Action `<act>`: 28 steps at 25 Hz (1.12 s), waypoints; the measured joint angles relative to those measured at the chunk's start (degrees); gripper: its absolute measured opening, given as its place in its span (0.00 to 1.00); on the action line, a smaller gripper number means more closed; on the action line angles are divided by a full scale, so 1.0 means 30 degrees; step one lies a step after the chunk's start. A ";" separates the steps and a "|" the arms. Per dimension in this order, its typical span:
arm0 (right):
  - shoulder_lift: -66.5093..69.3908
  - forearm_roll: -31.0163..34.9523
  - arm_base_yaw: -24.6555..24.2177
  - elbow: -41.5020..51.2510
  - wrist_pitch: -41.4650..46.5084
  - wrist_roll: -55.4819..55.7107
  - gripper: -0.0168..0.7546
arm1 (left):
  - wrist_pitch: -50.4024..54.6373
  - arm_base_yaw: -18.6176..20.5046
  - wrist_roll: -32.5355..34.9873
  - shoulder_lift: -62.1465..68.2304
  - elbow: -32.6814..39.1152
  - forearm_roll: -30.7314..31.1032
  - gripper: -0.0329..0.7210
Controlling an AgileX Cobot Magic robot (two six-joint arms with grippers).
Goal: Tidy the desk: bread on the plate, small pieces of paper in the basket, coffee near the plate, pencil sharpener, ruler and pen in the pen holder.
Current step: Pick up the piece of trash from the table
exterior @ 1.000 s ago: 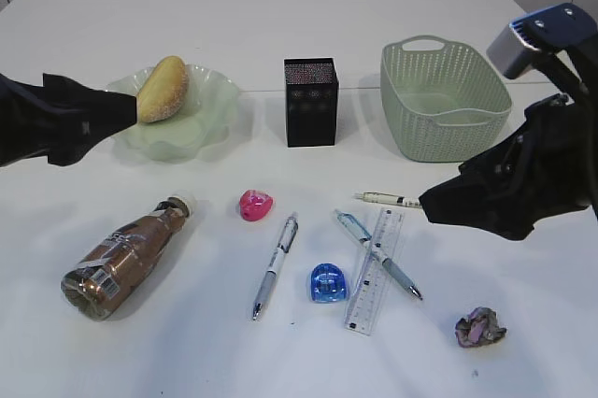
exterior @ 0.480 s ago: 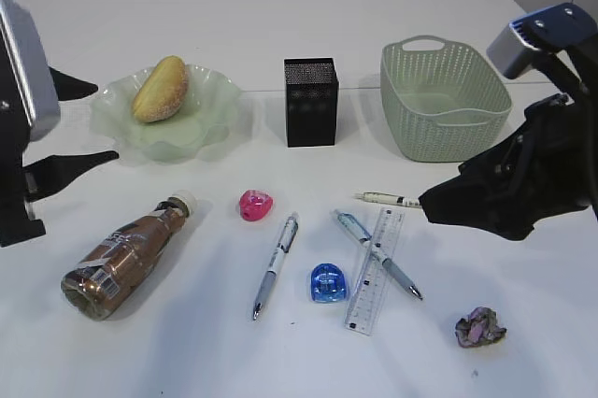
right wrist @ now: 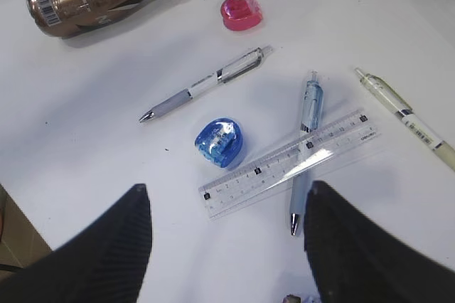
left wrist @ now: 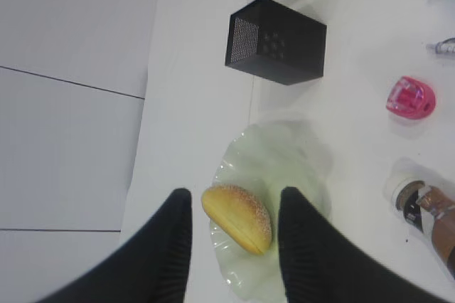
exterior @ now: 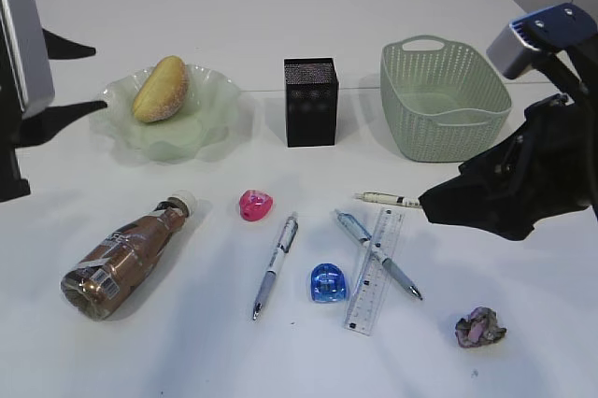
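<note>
Since the half-second-old frame, my left arm has lifted and pulled back toward the left edge of the exterior view, its left gripper now higher beside the plate; nothing on the table has shifted, and my right arm has not moved.

From largest to smallest: the green basket stands at back right. The pale green plate sits at back left with the bread lying on it. The coffee bottle lies on its side at front left, cap toward the plate. The black pen holder stands between plate and basket. The clear ruler lies front centre, with a blue pen crossing it; a grey pen lies to its left and a pale pen behind it. A blue sharpener sits just beside the ruler, a pink sharpener nearer the bottle. A crumpled paper ball lies at front right.

The left wrist view alone shows the left fingers half open on either side of the bread, holding nothing. The right wrist view shows the ruler lying over the blue pen, and the right gripper wide apart, empty, above them.
</note>
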 joint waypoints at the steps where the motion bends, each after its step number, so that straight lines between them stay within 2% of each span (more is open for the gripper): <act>1: 0.0000 0.0000 0.0000 0.0000 0.0000 0.0000 0.70 | 0.0243 0.0000 0.0000 -0.0129 -0.0219 0.0000 0.42; 3: 0.0000 0.0000 0.0000 0.0000 0.0000 0.0000 0.70 | 0.1127 0.0000 -0.0043 -0.0254 -0.0551 -0.0111 0.35; 6: 0.0000 0.0000 0.0000 0.0000 0.0000 0.0000 0.70 | 0.2138 0.0000 -0.0453 -0.0288 -0.0876 -0.0711 0.30; 14: 0.0000 0.0000 0.0000 0.0000 0.0000 0.0000 0.70 | -0.0649 0.0000 -0.0415 -0.0288 -0.0921 -0.0893 0.29; 24: 0.0000 0.0000 0.0000 0.0000 0.0000 0.0000 0.70 | -0.0241 -0.0034 -0.0415 -0.0288 -0.0921 -0.1007 0.29; 28: 0.0000 0.0000 0.0000 0.0000 0.0000 0.0000 0.70 | 0.0336 -0.0429 -0.0415 -0.0288 -0.0921 -0.2581 0.29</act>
